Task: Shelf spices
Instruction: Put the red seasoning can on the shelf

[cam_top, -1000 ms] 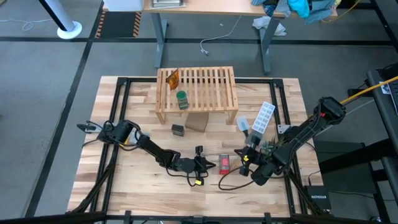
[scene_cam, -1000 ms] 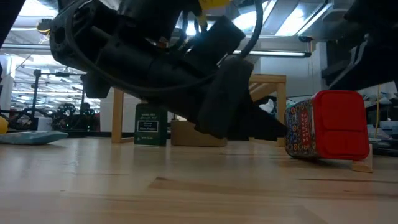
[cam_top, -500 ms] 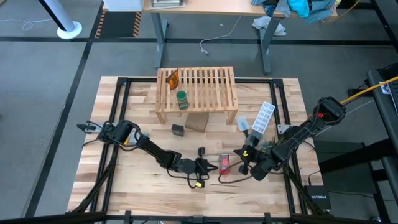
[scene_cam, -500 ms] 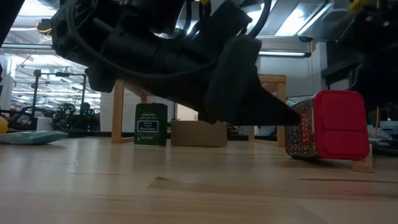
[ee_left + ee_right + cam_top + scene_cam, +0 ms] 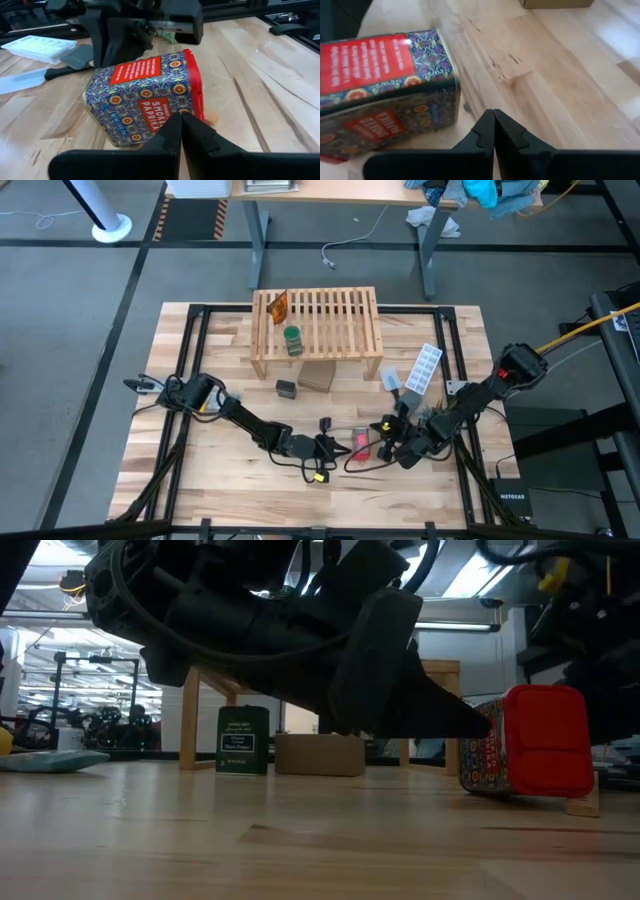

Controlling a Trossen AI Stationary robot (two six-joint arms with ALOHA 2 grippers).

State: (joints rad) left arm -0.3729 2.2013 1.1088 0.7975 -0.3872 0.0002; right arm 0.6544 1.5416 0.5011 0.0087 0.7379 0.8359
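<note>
The red jar point(image 5: 361, 442), a patterned paprika tin with a red lid, lies on its side on the table point(image 5: 200, 470), between both grippers. My left gripper point(image 5: 181, 117) is shut, its tips at the tin's long side on the tin's left. My right gripper point(image 5: 493, 115) is shut and low over the wood just right of the tin's patterned end, apart from it. The shelf point(image 5: 330, 315) stands at the far middle with the orange packet point(image 5: 278, 305) and the green jar point(image 5: 292, 338) on its slats. The dark jar point(image 5: 287, 388) stands on the table before the shelf. My left gripper's shut fingertips point(image 5: 480, 723) point nearly level from the table's left at the tin's patterned long side point(image 5: 150, 107). I cannot tell whether they touch it. The tin lies on the table.
A cardboard box point(image 5: 316, 375) sits under the shelf's front edge. A white ice-cube tray point(image 5: 425, 368) and a spatula point(image 5: 390, 380) lie at the right. Cables loop above the wood near the tin. Bare planks lie along the near edge.
My right gripper has sunk toward the table and gone toward the table's left, closer to the red tin, closing fully. The tin has kept its place.
</note>
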